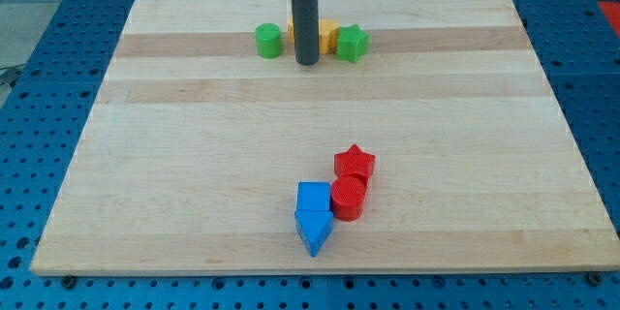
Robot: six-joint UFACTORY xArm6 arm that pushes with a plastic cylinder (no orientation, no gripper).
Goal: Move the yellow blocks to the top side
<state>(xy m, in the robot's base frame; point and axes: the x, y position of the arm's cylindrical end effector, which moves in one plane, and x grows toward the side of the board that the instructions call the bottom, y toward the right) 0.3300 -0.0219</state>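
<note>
The yellow blocks (326,35) sit near the view's top, between a green cylinder (268,40) and a green star (352,44). My rod hides most of them; only yellow edges show on both sides of it, so their shapes cannot be made out. My tip (306,61) rests on the board just below the yellow blocks, between the two green blocks.
A red star (355,164), a red cylinder (348,198), a blue square block (314,198) and a blue pointed block (313,230) cluster near the view's bottom centre. The wooden board (145,155) lies on a blue perforated table.
</note>
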